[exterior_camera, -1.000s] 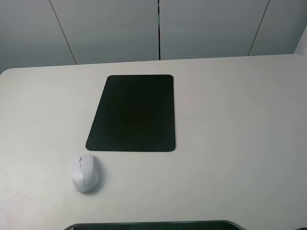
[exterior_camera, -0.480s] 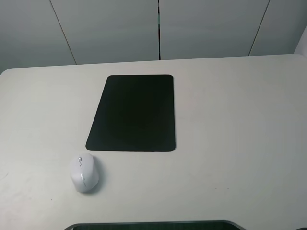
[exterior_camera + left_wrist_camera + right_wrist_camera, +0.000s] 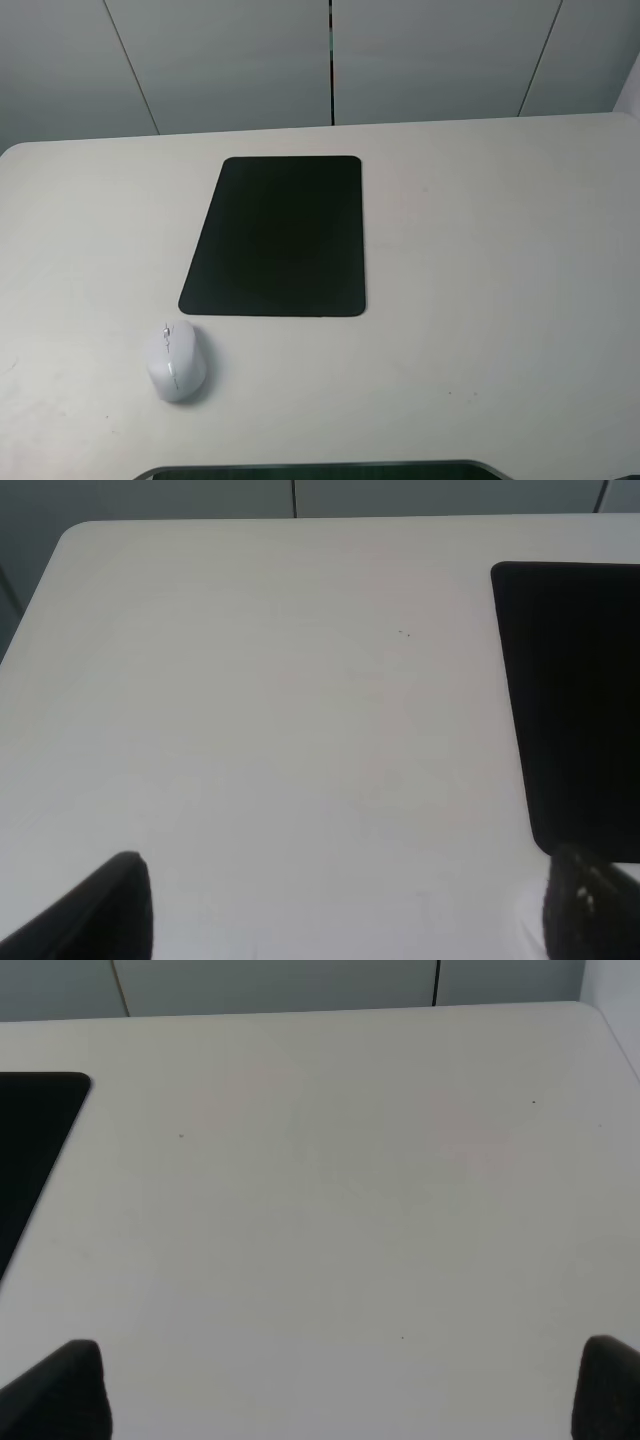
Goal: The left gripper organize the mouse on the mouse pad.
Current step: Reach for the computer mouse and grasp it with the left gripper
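The white mouse (image 3: 175, 360) lies on the pale table, just off the near left corner of the black mouse pad (image 3: 277, 237) and apart from it. Nothing rests on the pad. Neither arm shows in the exterior high view. In the left wrist view my left gripper (image 3: 350, 920) is open, its dark fingertips (image 3: 105, 910) spread wide over bare table, with the pad's edge (image 3: 575, 700) to one side. My right gripper (image 3: 335, 1395) is also open above bare table, with a pad corner (image 3: 35, 1130) at the frame's side.
The table (image 3: 500, 250) ends at a grey panelled wall (image 3: 330, 60) behind. A dark curved edge (image 3: 320, 470) runs along the table's near side. The table's rounded far left corner (image 3: 75, 535) shows in the left wrist view.
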Robot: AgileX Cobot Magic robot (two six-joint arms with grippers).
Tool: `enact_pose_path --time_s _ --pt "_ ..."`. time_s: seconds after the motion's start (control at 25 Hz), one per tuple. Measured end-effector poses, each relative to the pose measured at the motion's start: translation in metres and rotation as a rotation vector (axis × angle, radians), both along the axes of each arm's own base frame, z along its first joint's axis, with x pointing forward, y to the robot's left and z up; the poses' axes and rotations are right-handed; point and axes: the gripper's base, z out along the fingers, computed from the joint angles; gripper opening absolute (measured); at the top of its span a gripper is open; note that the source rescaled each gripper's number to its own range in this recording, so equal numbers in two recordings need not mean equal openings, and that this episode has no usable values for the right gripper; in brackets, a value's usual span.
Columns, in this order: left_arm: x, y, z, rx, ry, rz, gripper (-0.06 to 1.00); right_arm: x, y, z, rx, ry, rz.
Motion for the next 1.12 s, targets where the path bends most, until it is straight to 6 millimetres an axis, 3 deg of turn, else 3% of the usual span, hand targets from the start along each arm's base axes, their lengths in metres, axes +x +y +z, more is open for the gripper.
enact_pose_path --time_s 0.28,0.6,0.92,1.12 --pt "-0.007 0.001 0.007 0.009 0.007 0.007 1.00 0.000 0.000 0.000 0.000 0.000 0.000" --pt "-0.011 0.000 0.039 0.037 -0.033 -0.006 1.00 0.000 0.000 0.000 0.000 0.000 0.000" --pt "0.016 0.002 0.069 0.050 0.044 -0.017 1.00 0.000 0.000 0.000 0.000 0.000 0.000" --pt "0.046 0.001 0.090 0.031 0.084 -0.029 1.00 0.000 0.000 0.000 0.000 0.000 0.000"
